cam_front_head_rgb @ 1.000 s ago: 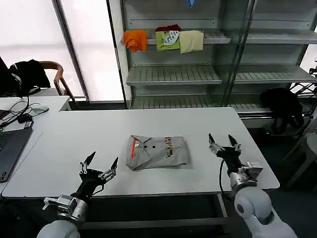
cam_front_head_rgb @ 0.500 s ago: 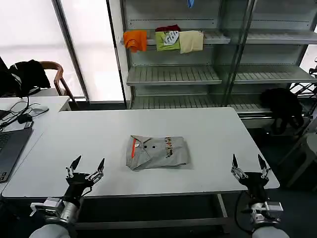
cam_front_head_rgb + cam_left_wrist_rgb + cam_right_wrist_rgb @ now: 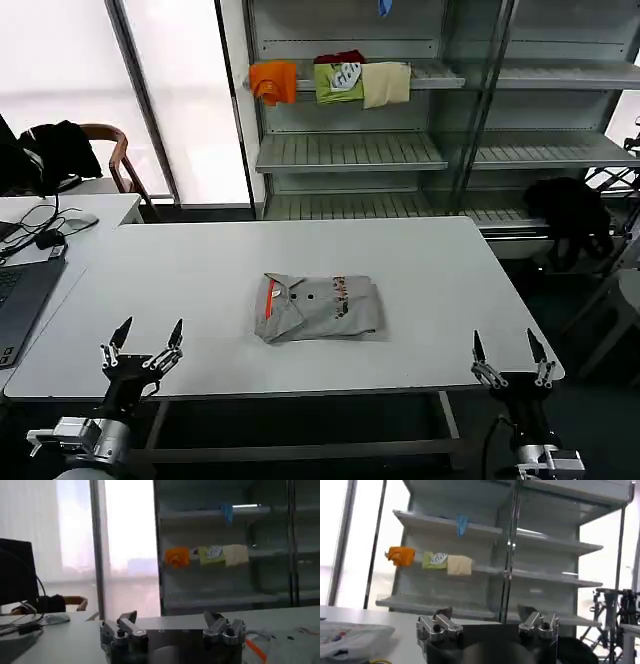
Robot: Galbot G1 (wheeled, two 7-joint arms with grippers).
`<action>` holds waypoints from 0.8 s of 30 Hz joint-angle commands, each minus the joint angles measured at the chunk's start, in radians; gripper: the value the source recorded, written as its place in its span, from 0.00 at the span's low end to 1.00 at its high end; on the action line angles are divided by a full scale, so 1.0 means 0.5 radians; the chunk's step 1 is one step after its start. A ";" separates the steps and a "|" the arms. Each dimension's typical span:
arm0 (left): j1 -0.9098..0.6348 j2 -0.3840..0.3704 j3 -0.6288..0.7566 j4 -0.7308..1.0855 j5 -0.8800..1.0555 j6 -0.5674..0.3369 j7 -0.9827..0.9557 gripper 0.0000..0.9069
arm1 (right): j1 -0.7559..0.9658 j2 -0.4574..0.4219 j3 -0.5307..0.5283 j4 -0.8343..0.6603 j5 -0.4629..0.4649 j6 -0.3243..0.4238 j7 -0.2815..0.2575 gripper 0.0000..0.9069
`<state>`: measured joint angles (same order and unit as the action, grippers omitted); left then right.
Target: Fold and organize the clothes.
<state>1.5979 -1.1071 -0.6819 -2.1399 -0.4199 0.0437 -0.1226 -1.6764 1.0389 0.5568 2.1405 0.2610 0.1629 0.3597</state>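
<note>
A light grey shirt (image 3: 318, 306) lies folded into a rectangle at the middle of the white table (image 3: 200, 270), with an orange stripe, two buttons and a small multicoloured print facing up. My left gripper (image 3: 146, 343) stands open at the table's front left edge, well to the left of the shirt. My right gripper (image 3: 510, 350) stands open at the front right corner, clear of the shirt. Both hold nothing. A corner of the shirt (image 3: 292, 642) shows in the left wrist view, and its edge (image 3: 347, 636) in the right wrist view.
A metal shelf unit (image 3: 350, 150) stands behind the table; small orange, green and cream folded pieces (image 3: 335, 80) rest on an upper shelf. A laptop (image 3: 20, 290) and cables lie on the desk at left. A black garment (image 3: 570, 215) hangs at right.
Both grippers have drawn back from beside the shirt toward the table's front edge. The shirt has not moved.
</note>
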 commanded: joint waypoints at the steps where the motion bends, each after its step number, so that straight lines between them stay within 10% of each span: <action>1: 0.176 -0.030 0.014 -0.048 -0.019 -0.074 -0.007 1.00 | -0.119 -0.010 0.064 0.022 -0.078 0.149 -0.028 1.00; 24: 0.243 -0.039 -0.231 -0.163 -0.233 -0.009 0.055 1.00 | -0.161 -0.118 0.186 0.011 0.099 0.102 -0.144 1.00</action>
<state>1.7031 -1.1201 -0.7581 -2.2092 -0.5039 0.0376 -0.1077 -1.7484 0.9883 0.6342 2.1474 0.2837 0.2093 0.3064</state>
